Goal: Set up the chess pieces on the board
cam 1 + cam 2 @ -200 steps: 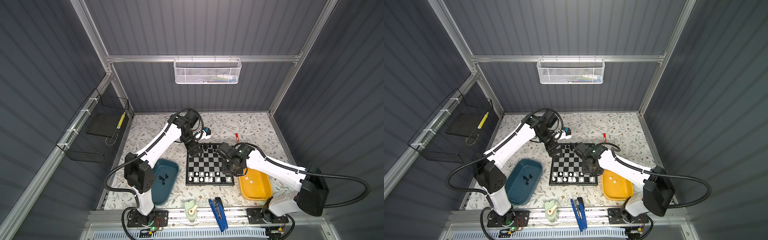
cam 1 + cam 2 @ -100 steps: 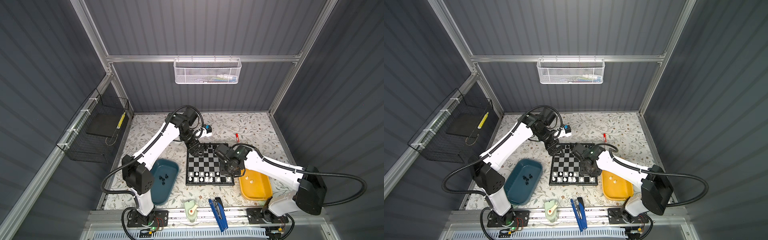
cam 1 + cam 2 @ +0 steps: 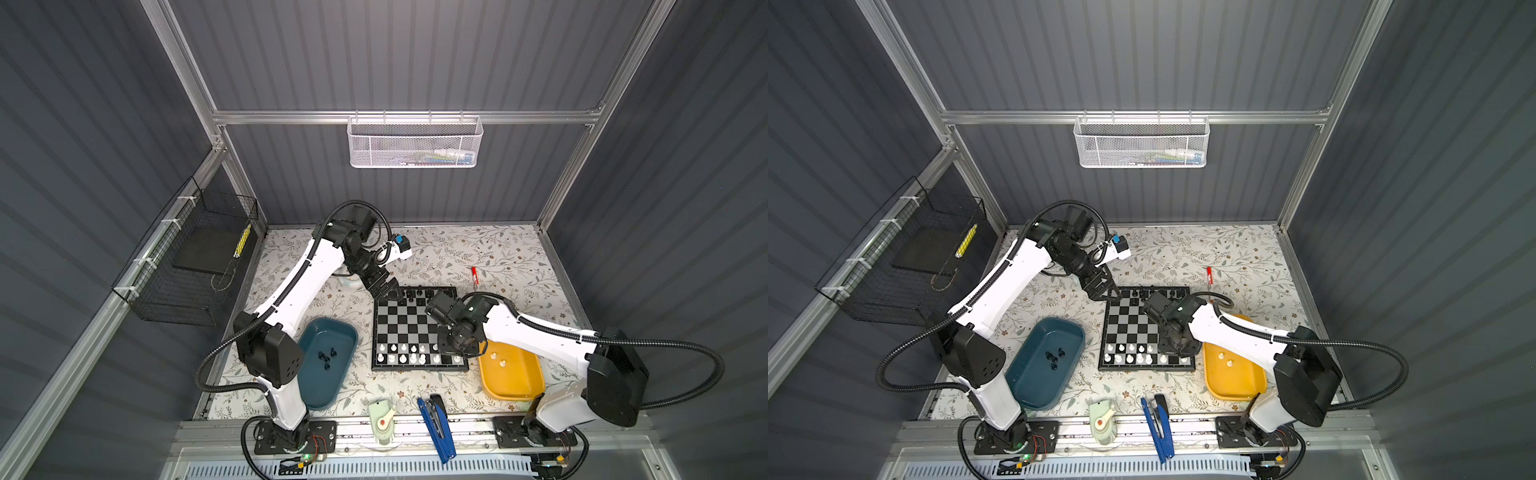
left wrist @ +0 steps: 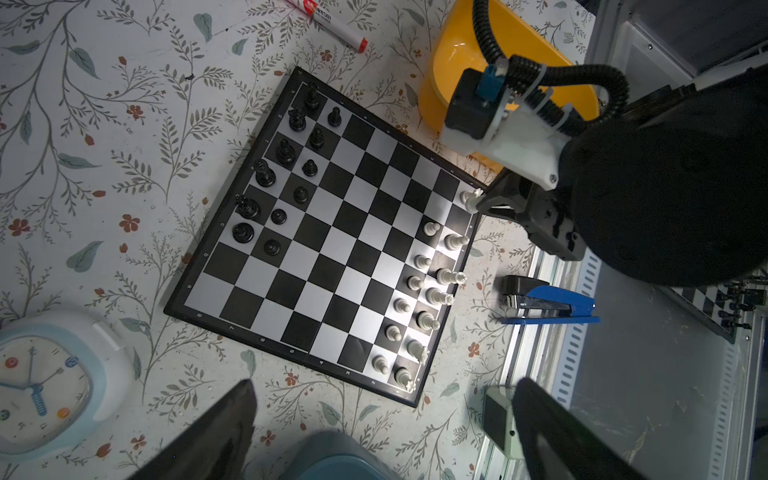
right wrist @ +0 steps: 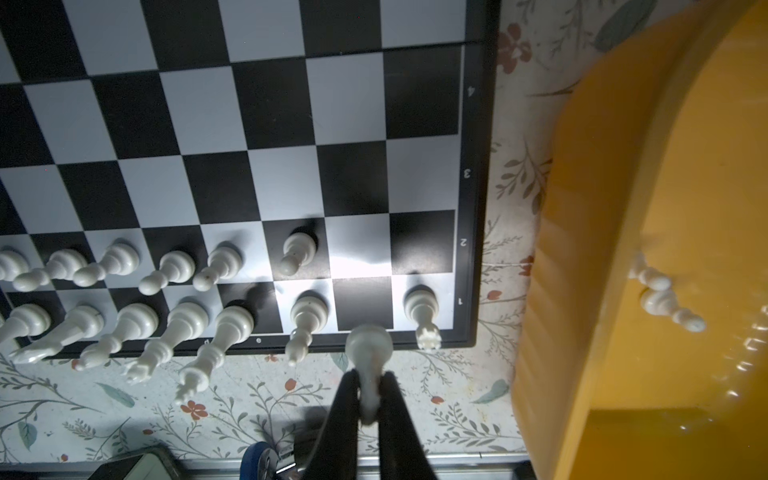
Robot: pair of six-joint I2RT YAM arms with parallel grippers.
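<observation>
The white piece [image 5: 369, 345] I am carrying hangs base-down just over the board's [image 5: 482, 187] near rim, right at the empty dark square [image 5: 361, 301] in the near row, second from the right corner. So the step in hand, as I judge it, is placing this white piece. The next move calls for a small shift farther onto that square, a straight descent, and a release that does not knock the pieces on either side.

My right gripper [image 5: 368, 380] is pinching the piece by its upper part, jaws pressed close against it. Beside the board on the right, two more white pieces lie in the yellow tray [image 5: 623, 208] — likely bound for the two empty squares in the second row.

My left gripper [image 4: 384, 382] hovers over the board's far left corner, jaws spread wide and holding nothing. A few black pieces [image 3: 327, 360] wait in the teal tray [image 3: 320, 390] — its next pickup, I would guess.
</observation>
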